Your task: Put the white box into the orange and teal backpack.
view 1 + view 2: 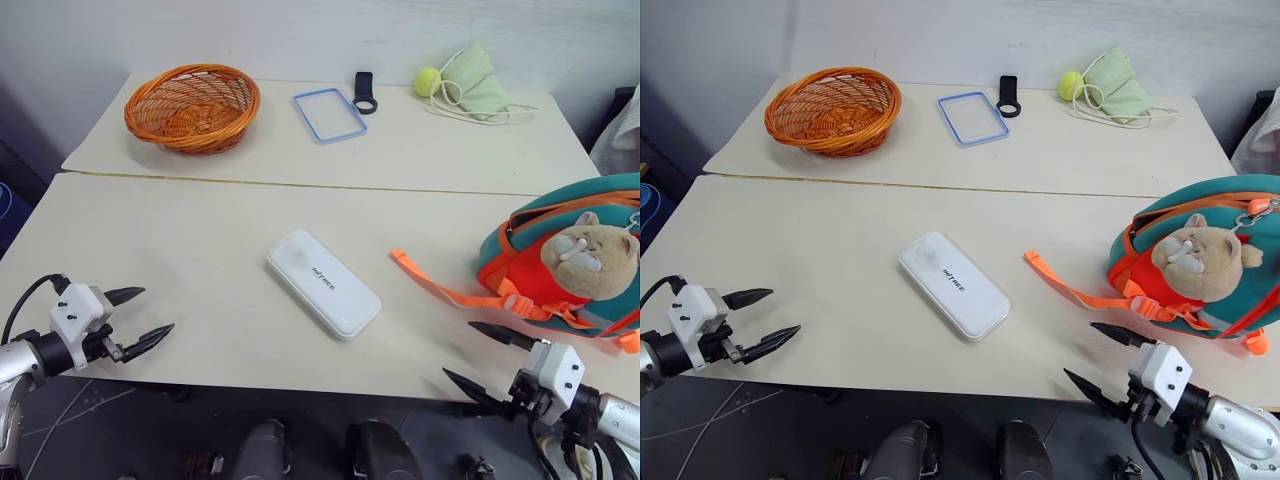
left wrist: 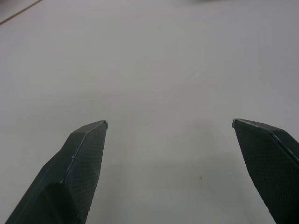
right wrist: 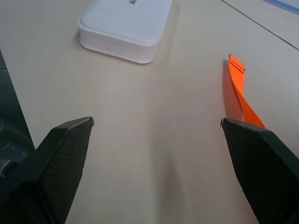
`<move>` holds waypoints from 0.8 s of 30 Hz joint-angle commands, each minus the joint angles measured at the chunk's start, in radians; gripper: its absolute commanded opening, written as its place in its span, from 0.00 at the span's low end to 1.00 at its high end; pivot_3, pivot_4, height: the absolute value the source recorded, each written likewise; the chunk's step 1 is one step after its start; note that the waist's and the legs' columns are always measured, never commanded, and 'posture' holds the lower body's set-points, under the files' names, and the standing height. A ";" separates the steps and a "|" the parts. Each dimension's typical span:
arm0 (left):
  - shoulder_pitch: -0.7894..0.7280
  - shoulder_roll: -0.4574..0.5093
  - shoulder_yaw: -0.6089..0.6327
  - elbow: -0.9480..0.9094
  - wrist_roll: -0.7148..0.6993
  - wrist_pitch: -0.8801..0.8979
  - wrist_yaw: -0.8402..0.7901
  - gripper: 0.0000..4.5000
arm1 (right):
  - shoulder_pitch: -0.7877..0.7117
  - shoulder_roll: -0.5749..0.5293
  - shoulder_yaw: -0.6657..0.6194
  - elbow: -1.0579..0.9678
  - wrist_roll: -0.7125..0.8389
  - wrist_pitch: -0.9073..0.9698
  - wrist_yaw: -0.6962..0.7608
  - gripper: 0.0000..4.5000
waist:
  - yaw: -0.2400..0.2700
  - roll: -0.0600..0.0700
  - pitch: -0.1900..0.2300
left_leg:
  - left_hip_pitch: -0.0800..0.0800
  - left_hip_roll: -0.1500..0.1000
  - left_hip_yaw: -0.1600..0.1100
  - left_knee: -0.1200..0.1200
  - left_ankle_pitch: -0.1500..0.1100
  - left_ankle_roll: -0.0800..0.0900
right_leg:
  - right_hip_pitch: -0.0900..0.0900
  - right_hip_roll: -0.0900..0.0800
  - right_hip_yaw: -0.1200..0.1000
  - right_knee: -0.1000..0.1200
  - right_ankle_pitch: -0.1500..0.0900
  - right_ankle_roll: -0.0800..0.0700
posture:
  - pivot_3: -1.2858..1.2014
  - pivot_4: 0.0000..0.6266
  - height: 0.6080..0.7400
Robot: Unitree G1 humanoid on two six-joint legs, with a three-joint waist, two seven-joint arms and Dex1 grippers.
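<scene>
While nothing is yet held, the items stand thus. Desk (image 1: 200, 250): pale, two joined tops. Backpack (image 1: 570, 255): teal and orange, plush bear on front, at the desk's right edge, one orange strap (image 1: 440, 285) trailing toward the centre. White box (image 1: 323, 283): flat, lying diagonally mid-desk, apart from the strap; likely rigid, light, smooth and slippery; best pinched across its narrow width. Left gripper (image 1: 135, 318) and right gripper (image 1: 482, 354): fingers spread wide, empty, at the near edge.

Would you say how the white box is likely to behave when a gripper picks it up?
The white box looks like a rigid case, so it probably won't flex. Its smooth surface and rounded corners may slip between narrow fingers. Lying flat, it shouldn't roll or tip.
</scene>
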 commanded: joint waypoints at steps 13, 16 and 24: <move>-0.343 -0.022 -0.181 -0.051 -0.052 0.235 0.030 0.80 | -0.124 -0.051 0.192 -0.223 0.054 0.288 -0.046 0.63 | 0.010 -0.002 -0.001 | 0.000 0.000 -0.001 0.002 0.002 -0.002 | 0.000 0.000 -0.001 0.002 0.000 0.000 | 0.52 0.24 1.00; -0.517 -0.088 -0.281 0.050 0.020 0.210 0.077 0.60 | -0.179 -0.058 0.269 -0.238 0.003 0.341 -0.067 0.41 | 0.023 -0.002 -0.002 | 0.000 0.000 -0.001 0.007 0.002 -0.002 | 0.000 0.000 -0.001 0.005 0.000 0.000 | 0.52 0.24 1.00; -0.896 -0.303 -0.504 0.533 0.253 -0.004 0.146 0.03 | -0.302 -0.065 0.453 -0.195 -0.146 0.447 -0.115 0.00 | 0.029 -0.005 -0.003 | -0.005 -0.001 0.000 0.015 0.002 -0.002 | -0.002 0.001 -0.002 0.007 0.000 0.000 | 0.52 0.24 1.00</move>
